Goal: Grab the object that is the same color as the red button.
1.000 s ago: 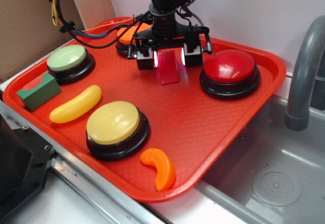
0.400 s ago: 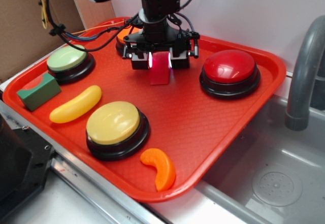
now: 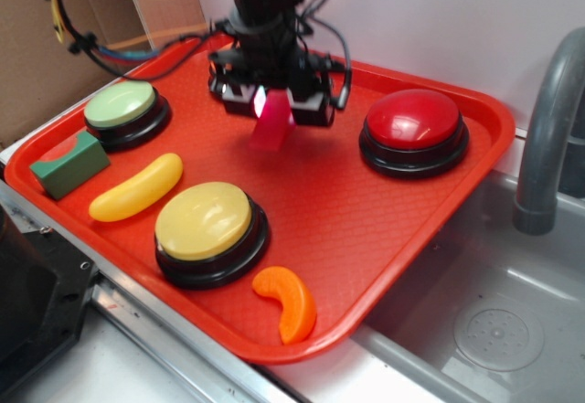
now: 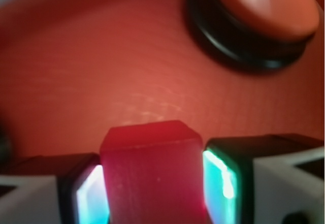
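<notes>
My gripper (image 3: 272,106) is shut on the small red block (image 3: 271,127) and holds it lifted above the red tray (image 3: 366,220), tilted, near the tray's back middle. In the wrist view the red block (image 4: 152,173) fills the gap between the two glowing fingers (image 4: 226,178) of the gripper (image 4: 152,193). The glossy dark-red dome button (image 3: 413,129) on its black base stands to the right of the gripper, apart from it.
On the tray stand a green button (image 3: 123,111), a yellow button (image 3: 208,229), a yellow banana piece (image 3: 137,188), an orange crescent (image 3: 288,302) and a green block with red top (image 3: 69,164). An orange-topped button (image 4: 259,10) shows in the wrist view. A grey sink with faucet (image 3: 548,129) lies right.
The gripper has shut on the red block, lifted it off the tray and moved left and slightly back; the block now hangs tilted.
</notes>
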